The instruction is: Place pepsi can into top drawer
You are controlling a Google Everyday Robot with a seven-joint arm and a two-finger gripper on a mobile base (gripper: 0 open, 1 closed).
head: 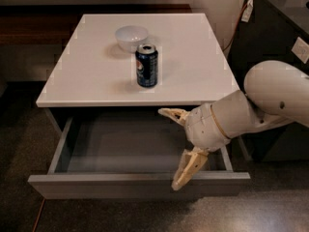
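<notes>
The pepsi can (147,65) stands upright on the white cabinet top (91,71), just in front of a white bowl. The top drawer (125,151) is pulled out below it, and its grey inside holds nothing. My gripper (177,146) is open and empty over the right part of the drawer. One finger (173,114) reaches up near the cabinet top's front edge and the other finger (187,169) hangs down over the drawer front. The gripper is below and to the right of the can, apart from it.
A white bowl (131,36) sits on the cabinet top behind the can. A dark cabinet (270,37) with a cable stands close on the right. My white arm (260,105) comes in from the right. Dark floor lies in front.
</notes>
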